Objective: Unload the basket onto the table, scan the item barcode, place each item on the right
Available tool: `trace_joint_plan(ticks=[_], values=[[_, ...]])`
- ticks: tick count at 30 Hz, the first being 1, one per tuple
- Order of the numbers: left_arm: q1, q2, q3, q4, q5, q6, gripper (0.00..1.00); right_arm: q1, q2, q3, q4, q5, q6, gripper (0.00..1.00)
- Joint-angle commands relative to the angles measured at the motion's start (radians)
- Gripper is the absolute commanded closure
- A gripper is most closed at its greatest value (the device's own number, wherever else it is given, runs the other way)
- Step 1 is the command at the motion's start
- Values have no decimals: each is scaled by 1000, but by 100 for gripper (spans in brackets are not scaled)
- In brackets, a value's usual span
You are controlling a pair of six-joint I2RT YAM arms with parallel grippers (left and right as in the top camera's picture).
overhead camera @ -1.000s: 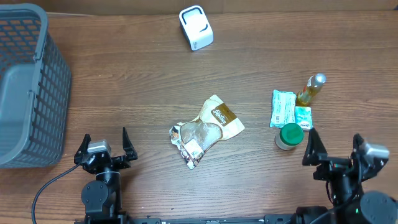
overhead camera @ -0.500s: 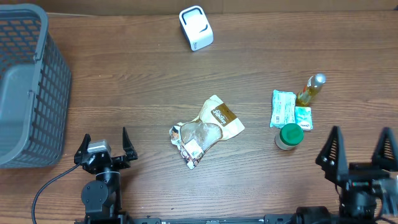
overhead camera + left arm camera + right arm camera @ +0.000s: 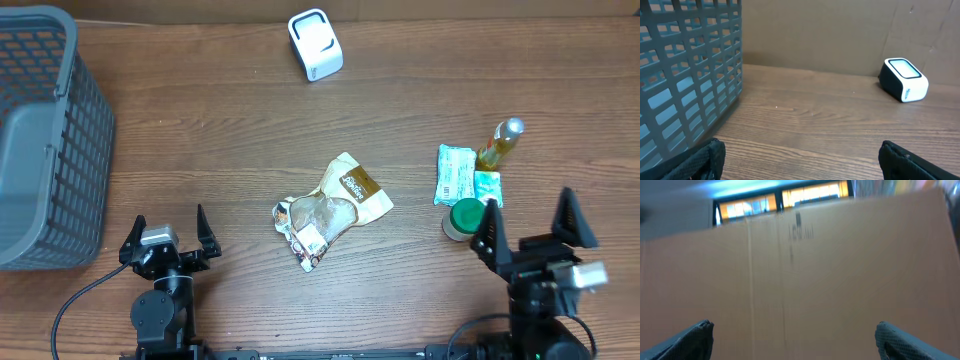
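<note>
A white barcode scanner (image 3: 315, 44) stands at the back of the table, also in the left wrist view as the scanner (image 3: 903, 80) at the right. Items lie mid-table and right: a crumpled brown snack bag (image 3: 335, 205), a green-lidded jar (image 3: 466, 218), a yellow bottle (image 3: 498, 145) and a green packet (image 3: 455, 173). My left gripper (image 3: 167, 228) is open near the front left, its jaws (image 3: 800, 157) empty over bare wood. At the front right, high above the table, my right gripper (image 3: 528, 213) is open and empty. The right wrist view, with the open gripper (image 3: 795, 337), shows mostly a blurred cardboard wall (image 3: 805, 280).
A grey mesh basket (image 3: 45, 130) fills the far left, its wall (image 3: 685, 75) close to the left gripper. A small teal packet (image 3: 487, 187) lies next to the green one. The cardboard wall stands behind the table.
The right arm swung out to the right, then back left toward the jar, with its gripper tilted up and still open. The left arm and all items stayed put.
</note>
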Motion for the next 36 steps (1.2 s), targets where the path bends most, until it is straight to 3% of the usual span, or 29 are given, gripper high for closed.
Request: trace_joint_plan(ticks=[1, 6, 11, 14, 21, 36], values=[[-6, -11, -3, 0, -2, 23, 0, -5, -8, -58, 5, -11, 4, 0], [-6, -11, -3, 0, -2, 23, 0, -5, -8, -76, -183, -16, 7, 0], [-6, -11, -3, 0, -2, 23, 0, -5, -8, -76, -475, -14, 6, 0], [-6, -11, -3, 0, -2, 23, 1, -5, -8, -76, -541, -14, 2, 0], [-6, -11, -3, 0, -2, 23, 1, -33, -8, -76, -539, -26, -81, 0], [-6, -11, -3, 0, -2, 23, 0, -34, -8, -76, -539, -24, -84, 0]])
